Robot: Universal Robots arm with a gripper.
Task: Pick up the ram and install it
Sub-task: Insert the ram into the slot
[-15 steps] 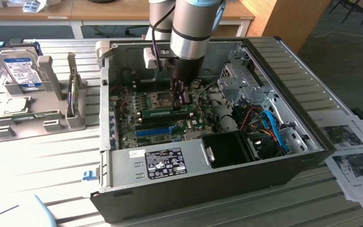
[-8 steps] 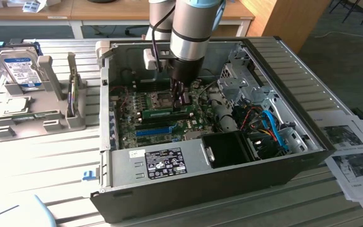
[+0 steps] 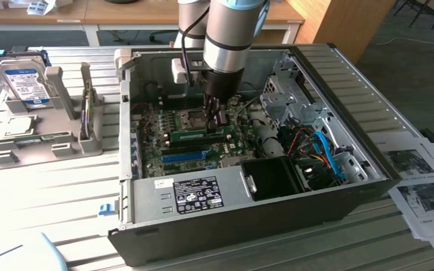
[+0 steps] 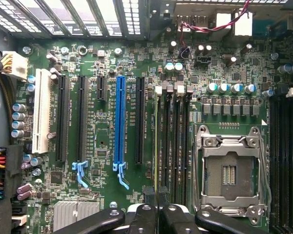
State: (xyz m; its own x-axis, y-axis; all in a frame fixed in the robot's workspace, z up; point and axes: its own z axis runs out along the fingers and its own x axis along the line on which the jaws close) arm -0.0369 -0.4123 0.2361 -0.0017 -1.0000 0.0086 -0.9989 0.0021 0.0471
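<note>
Ram (image 3: 198, 135) stands edge-down directly beneath the gripper (image 4: 157, 199), pinched between its nearly closed jaws, long axis lying along the memory slots (image 4: 172, 146) beside the CPU socket (image 4: 229, 170).

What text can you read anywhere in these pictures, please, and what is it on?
Nothing reads clearly.
Hard drive label: too small.
Black sticker on the computer case: too small.
Printed sheets: too small.
Motherboard lettering: too small.
Label on the ram: too small.
</note>
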